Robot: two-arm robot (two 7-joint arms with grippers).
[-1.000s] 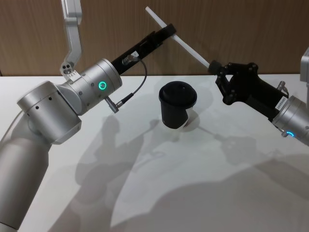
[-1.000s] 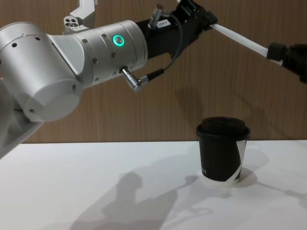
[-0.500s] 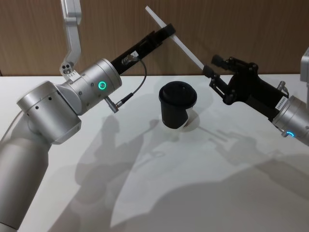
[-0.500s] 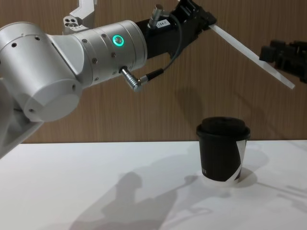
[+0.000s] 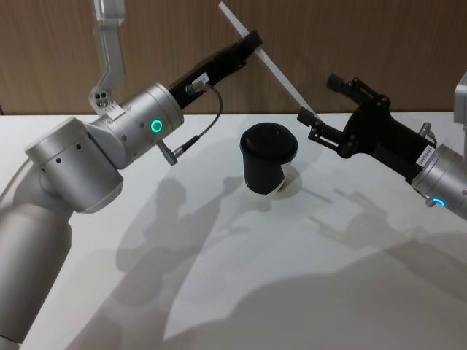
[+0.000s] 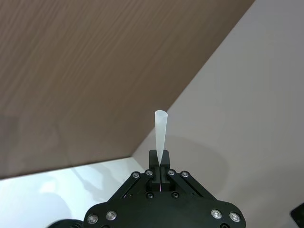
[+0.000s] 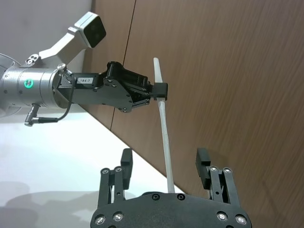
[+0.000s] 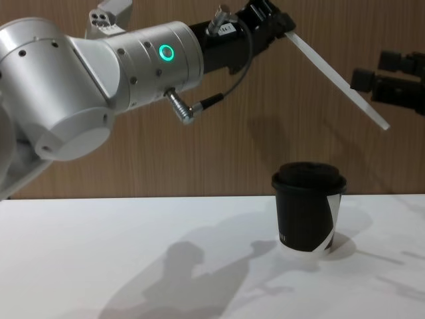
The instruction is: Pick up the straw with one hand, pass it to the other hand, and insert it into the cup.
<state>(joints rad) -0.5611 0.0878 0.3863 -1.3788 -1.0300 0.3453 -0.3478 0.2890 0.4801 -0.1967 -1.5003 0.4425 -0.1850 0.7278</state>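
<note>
While clamping the thin white paper straw (image 5: pixel 276 71) near its top end in the shut left pincer (image 5: pixel 254 38), keep it slanted, high beyond the small black paper cup (image 5: pixel 263 171). Hold the wide-open, empty right pincer (image 5: pixel 319 98) still while drawing the straw's low end clear from between its fingers. Then tip upright, line up on domed black lid (image 5: pixel 268 140), lower slowly. Can't see inside cup on white table (image 5: pixel 328 292): lid on.

Matt white papery straw (image 5: pixel 281 74) in the matt black left gripper (image 5: pixel 254 40), satin silver metal arm housing (image 5: pixel 139 124) behind it, matt black paper cup (image 5: pixel 264 164) below, smooth white table (image 5: pixel 292 277), wood-grain wall (image 5: pixel 350 44).
</note>
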